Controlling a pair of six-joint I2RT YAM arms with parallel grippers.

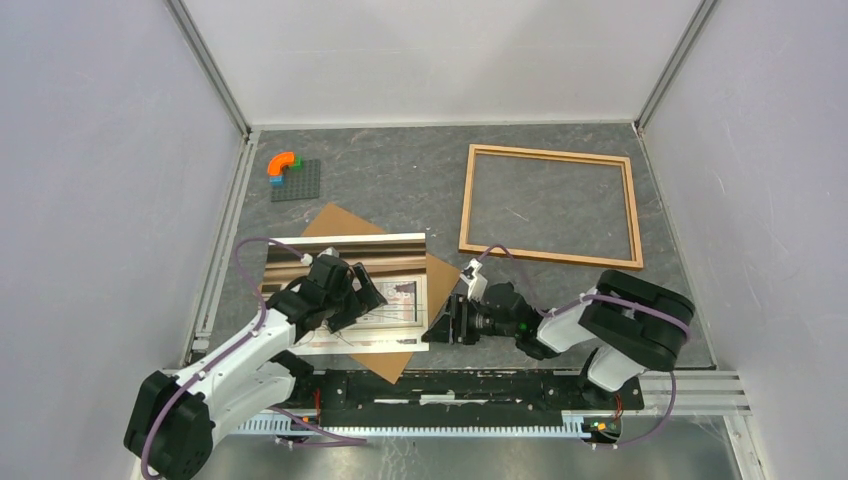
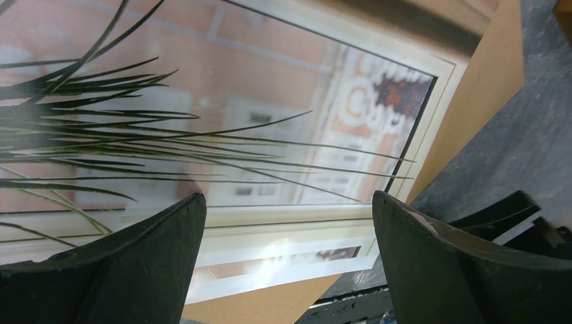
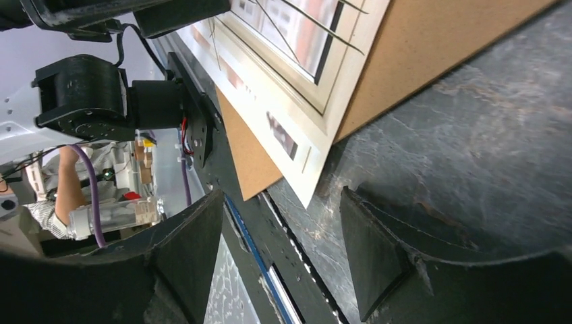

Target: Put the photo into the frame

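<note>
- Fingers [image 2: 148, 263] of the left gripper [image 1: 366, 300] stood spread wide just above the photo [image 1: 405, 300] and grasped nothing.
- Fingers [image 3: 384, 250] of the right gripper [image 1: 445, 325] were parted low over the counter [image 1: 420, 180], aimed at the photo's near right corner, with nothing between them.
- The photo lay face up on the backing board [image 1: 335, 222], at the left of the counter. The frame [image 1: 467, 200] lay empty at the far right, well apart from it.
- Judged step: taking hold of the photo. The right fingers would do best to slide in flat and close on the white border only. The left fingers could press lightly to stop the sheet from sliding.
- Risk, as judged: a finger might catch the board together with the photo.
- Only the top view showed the whole frame and the gap the photo had to cross.
- The right wrist view showed the photo's corner reaching past the board onto bare counter.
- Only the left wrist view showed glare on the glossy print.
</note>
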